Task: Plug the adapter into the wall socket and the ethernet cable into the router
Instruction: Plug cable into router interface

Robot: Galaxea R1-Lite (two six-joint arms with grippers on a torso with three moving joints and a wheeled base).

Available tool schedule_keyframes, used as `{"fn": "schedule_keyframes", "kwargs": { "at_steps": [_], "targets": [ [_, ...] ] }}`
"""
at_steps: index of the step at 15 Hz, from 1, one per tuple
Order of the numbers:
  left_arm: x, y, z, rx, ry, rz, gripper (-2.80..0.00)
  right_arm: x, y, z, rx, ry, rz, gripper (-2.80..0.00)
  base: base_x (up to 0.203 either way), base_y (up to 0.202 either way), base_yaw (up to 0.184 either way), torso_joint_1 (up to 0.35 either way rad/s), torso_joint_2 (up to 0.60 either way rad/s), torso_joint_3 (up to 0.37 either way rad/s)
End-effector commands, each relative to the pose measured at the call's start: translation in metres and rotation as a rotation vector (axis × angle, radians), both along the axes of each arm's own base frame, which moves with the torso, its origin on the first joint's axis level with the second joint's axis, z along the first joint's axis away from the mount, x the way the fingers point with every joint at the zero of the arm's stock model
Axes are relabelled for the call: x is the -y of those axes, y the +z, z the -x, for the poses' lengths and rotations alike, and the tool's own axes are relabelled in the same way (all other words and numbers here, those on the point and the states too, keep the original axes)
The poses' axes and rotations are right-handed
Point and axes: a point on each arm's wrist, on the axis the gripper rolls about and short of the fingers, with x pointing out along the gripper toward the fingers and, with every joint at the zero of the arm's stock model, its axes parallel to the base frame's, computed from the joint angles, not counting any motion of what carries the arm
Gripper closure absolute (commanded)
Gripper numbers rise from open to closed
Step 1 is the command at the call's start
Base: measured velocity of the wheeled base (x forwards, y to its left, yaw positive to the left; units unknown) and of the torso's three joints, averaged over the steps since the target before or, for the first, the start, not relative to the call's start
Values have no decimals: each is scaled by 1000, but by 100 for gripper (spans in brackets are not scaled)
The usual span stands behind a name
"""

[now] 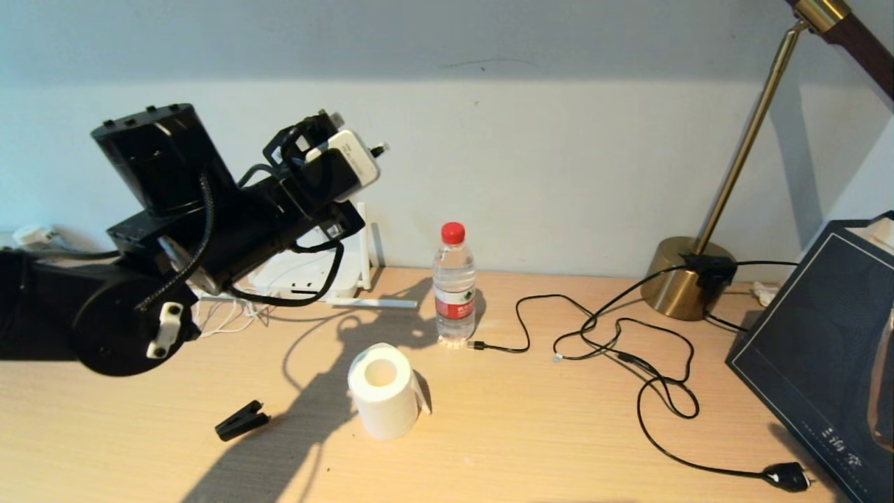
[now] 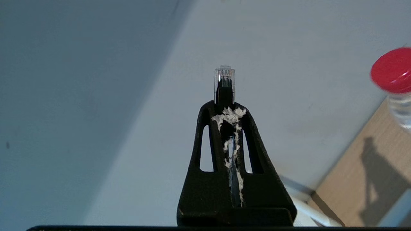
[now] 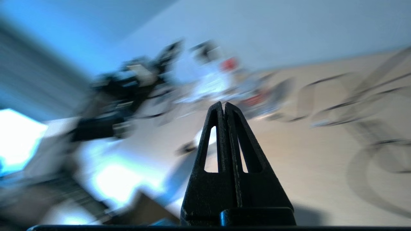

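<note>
My left gripper (image 1: pixel 370 152) is raised above the table's back left, pointing up towards the wall. It is shut on the ethernet cable's clear plug end (image 2: pixel 224 80), which sticks out past the fingertips (image 2: pixel 237 112); that plug shows as a small dark tip (image 1: pixel 380 148) in the head view. The white router (image 1: pixel 300 269) lies behind the left arm against the wall, mostly hidden, with one antenna (image 1: pixel 363 237) upright and another (image 1: pixel 374 302) lying flat. My right gripper (image 3: pixel 223 106) is shut on nothing and is outside the head view. The wall socket is out of view.
A water bottle (image 1: pixel 454 286) with a red cap (image 2: pixel 391 69) stands mid-table. Near the front sit a white paper roll (image 1: pixel 382 391) and a black clip (image 1: pixel 242 420). A thin black cord with a two-pin plug (image 1: pixel 788 476) sprawls right, by a brass lamp base (image 1: pixel 688 279) and a dark box (image 1: pixel 824 349).
</note>
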Motion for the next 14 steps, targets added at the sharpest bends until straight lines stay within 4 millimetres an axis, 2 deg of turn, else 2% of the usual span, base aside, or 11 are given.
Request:
{"fn": "schedule_keyframes", "kwargs": {
  "at_steps": [1,3,6,8,11,14],
  "targets": [
    [2,-8,-10,25,-87,-51,0,-8,24,-62,-259,277,-181,0,0,0,0,0,0,0],
    [7,-9,-10,61,-174,-103,0,-11,26,-97,-372,332,-230,0,0,0,0,0,0,0],
    [11,-4,-3,147,-300,-183,0,-16,14,-141,-546,386,-296,0,0,0,0,0,0,0],
    [27,-8,0,203,-365,-215,0,-24,8,-158,-660,509,-340,0,0,0,0,0,0,0],
    [56,-16,4,227,-437,-235,0,-33,4,-187,-756,537,-381,0,0,0,0,0,0,0],
    [89,1,2,340,-485,-196,0,-36,0,-208,-808,530,-409,0,0,0,0,0,0,0]
  ]
}}
